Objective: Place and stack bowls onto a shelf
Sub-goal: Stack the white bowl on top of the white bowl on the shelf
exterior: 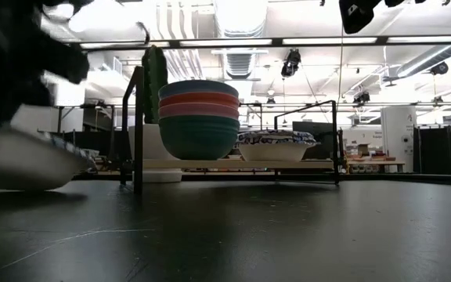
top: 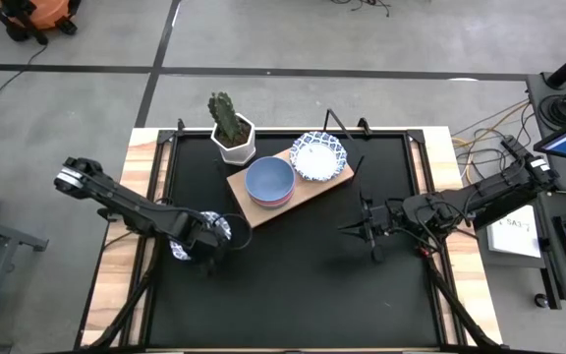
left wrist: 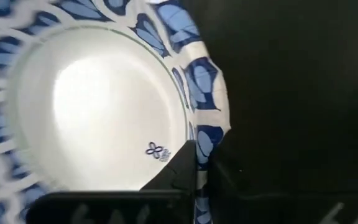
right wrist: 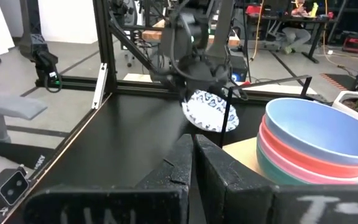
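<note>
Bowls: four plain stacked (top: 270, 182), one patterned (left wrist: 98, 106) in left gripper (top: 207, 239), one patterned on the shelf.

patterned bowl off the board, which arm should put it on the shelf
Left. The left gripper is already shut on that patterned bowl over the table. The right gripper is shut, holding nothing, beside the shelf.

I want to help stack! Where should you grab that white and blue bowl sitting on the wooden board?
Probably by its wavy rim. The patterned bowl sits upright and open on the shelf, too wide to grip whole. Come from above on the side away from the colored stack, one jaw inside, one outside, like the left gripper holds its bowl.
</note>
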Controlling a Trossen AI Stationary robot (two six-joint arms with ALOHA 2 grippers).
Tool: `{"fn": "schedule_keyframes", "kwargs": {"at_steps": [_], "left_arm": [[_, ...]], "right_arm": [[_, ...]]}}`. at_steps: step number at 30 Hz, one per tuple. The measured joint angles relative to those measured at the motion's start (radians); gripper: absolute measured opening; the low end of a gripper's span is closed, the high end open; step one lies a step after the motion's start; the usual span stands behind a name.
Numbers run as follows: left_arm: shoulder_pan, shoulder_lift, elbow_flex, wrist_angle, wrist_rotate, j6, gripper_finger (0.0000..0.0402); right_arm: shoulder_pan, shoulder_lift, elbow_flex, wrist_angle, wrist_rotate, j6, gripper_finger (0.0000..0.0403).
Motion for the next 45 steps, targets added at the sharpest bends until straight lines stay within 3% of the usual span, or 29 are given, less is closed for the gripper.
{"fn": "schedule_keyframes", "kwargs": {"at_steps": [6, 11, 16, 23, 29, 37, 40, 45], "left_arm": [[-0.057, 0.0, 0.226, -0.148, 0.007, 0.205, 0.0001], [-0.084, -0.002, 0.404, -0.092, -0.012, 0.442, 0.0001], [-0.069, -0.002, 0.503, -0.001, -0.095, 0.7, 0.0], [0.024, 0.0, 0.526, 0.165, -0.267, 1.012, 0.0], [0.213, 0.004, 0.497, 0.385, -0.268, 1.175, 0.0], [0.456, 0.066, 0.482, 0.598, -0.233, 1.214, 0.0], [0.507, 0.107, 0.483, 0.656, -0.182, 1.224, 0.0], [0.556, 0.183, 0.516, 0.687, -0.181, 1.226, 0.0]], "right_arm": [[0.0, 0.0, -0.002, 0.0, -0.001, 0.019, 0.0009], [0.0, 0.0, -0.023, 0.0, -0.001, 0.0, 0.0009], [0.0, -0.001, -0.026, 0.001, -0.001, -0.014, 0.0009], [0.0, -0.005, -0.026, 0.023, -0.006, -0.051, 0.0009], [0.0, -0.009, -0.026, 0.022, -0.062, -0.091, 0.0009], [0.0, -0.01, -0.026, 0.022, -0.062, -0.098, 0.0009], [0.0, -0.015, -0.026, 0.023, -0.062, -0.098, 0.0009], [0.0, -0.016, -0.026, 0.023, -0.062, -0.098, 0.0009]]}}
